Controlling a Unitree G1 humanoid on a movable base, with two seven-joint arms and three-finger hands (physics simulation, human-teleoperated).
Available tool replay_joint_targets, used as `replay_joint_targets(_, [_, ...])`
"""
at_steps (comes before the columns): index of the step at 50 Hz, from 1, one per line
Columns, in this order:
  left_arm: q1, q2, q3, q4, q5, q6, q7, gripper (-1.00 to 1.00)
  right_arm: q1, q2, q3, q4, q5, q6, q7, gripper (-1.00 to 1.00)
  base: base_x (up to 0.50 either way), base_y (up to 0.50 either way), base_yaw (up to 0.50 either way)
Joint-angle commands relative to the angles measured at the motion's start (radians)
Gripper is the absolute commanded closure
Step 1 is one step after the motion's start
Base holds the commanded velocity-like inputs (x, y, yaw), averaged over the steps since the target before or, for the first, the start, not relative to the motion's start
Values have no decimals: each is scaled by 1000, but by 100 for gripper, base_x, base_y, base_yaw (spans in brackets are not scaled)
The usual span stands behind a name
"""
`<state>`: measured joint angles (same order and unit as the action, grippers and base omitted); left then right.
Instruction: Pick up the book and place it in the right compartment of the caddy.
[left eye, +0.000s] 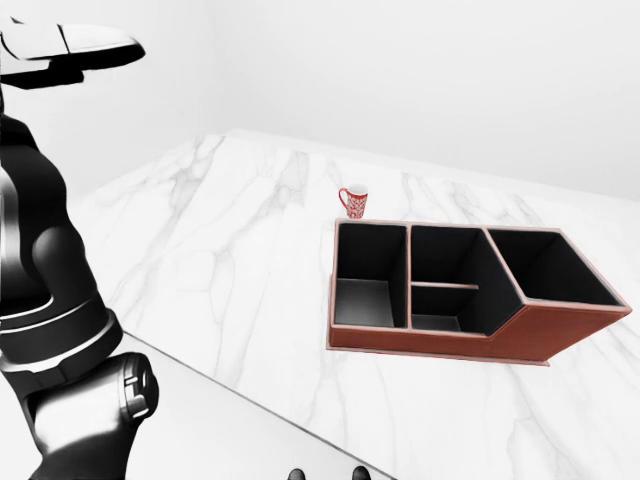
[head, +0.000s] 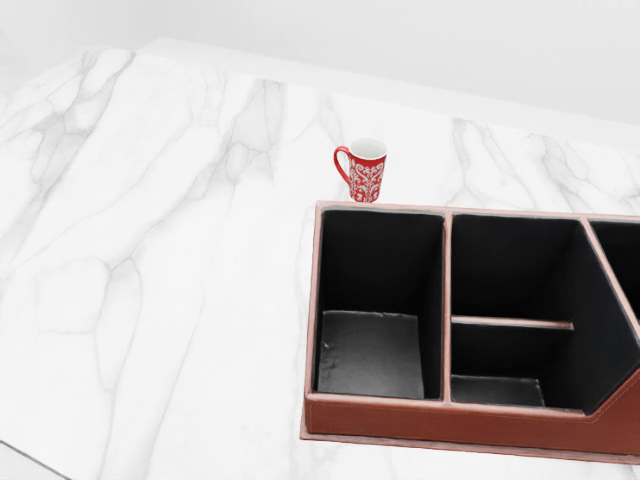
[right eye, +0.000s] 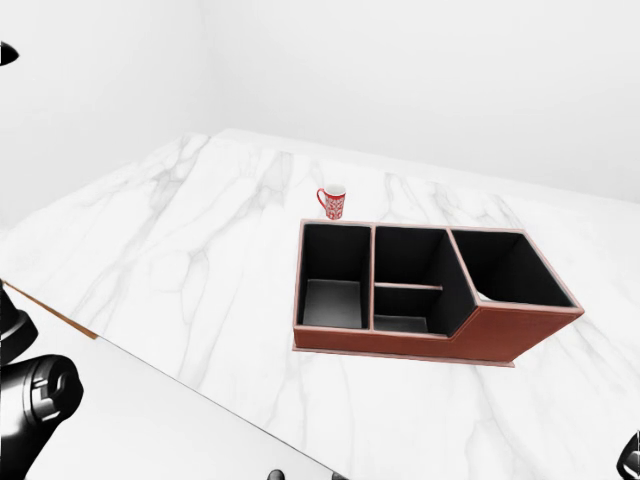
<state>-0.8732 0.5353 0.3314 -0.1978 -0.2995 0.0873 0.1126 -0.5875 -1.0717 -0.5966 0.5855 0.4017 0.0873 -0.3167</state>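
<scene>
No book shows in any view. The brown caddy (left eye: 440, 342) with black lining stands on the white marble table (left eye: 220, 250), right of the middle in the left-eye view. It has a left compartment, a middle one split in two, and a slanted right compartment (left eye: 552, 268), all empty as far as I can see. The head view shows the caddy's near wall (head: 450, 420) close up at the lower right. My left arm (left eye: 50, 300) fills the left edge of the left-eye view, and its hand is out of view. My right hand does not show.
A red and white patterned mug (head: 364, 170) stands upright on the table just beyond the caddy's left far corner, apart from it. The table's near edge (left eye: 250, 395) runs diagonally across the bottom of the eye views.
</scene>
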Motion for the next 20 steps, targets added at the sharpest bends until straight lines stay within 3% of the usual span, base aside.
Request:
replay_joint_targets(1, [-216,132,12,96,-147,0,167,-100,102,-187,-151,-46,198,0,-11,-100,0,0,0])
replay_joint_targets(11, [-285,221,7,110,-246,0,250,-100,275,-348,-390,23,334,0,-11,-100,0,0,0])
replay_joint_targets(14, [-294,241,7,74,-280,0,273,-100,339,-352,-495,30,342,0,13,-100,0,0,0])
replay_joint_targets(20, [-331,287,7,53,-332,0,309,-100,403,-423,-669,112,341,0,69,-100,0,0,0])
